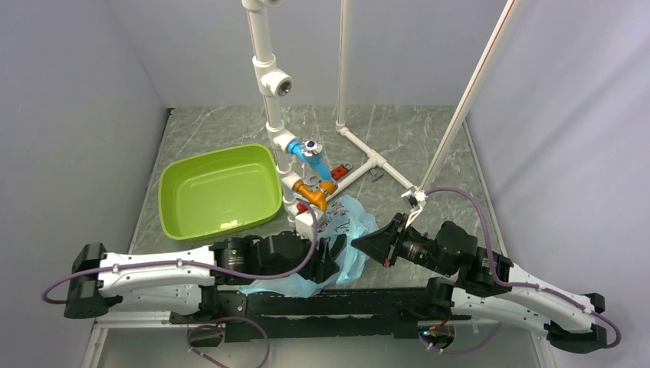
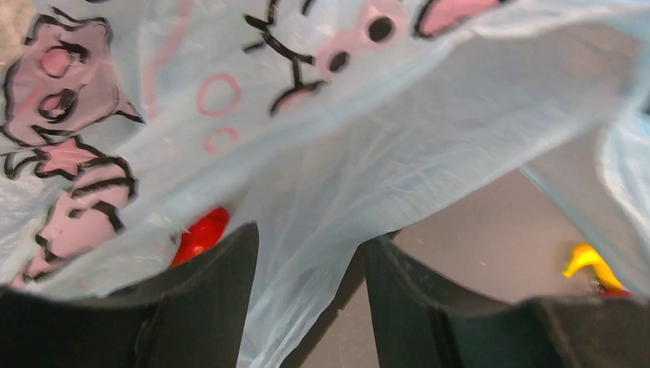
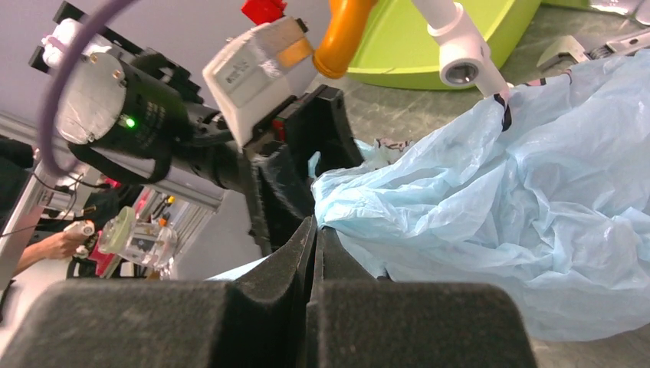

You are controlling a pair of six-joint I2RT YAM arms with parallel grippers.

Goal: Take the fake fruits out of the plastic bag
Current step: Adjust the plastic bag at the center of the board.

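Now, left tool (image 2: 310, 239): fingers (image 2: 207, 299) partly apart; film of the plastic bag (image 2: 429, 138) hangs through the gap; nothing clamped
right tool (image 3: 314, 230): fully closed; tips pinch a fold of the bag's edge
bag position: held up over the desk (image 1: 398, 142) near its front middle, between the two tools; just right of the green tub (image 1: 218, 192); at the foot of the white pipe frame (image 1: 268, 84)
bag print: pink-and-black figures on light-blue film
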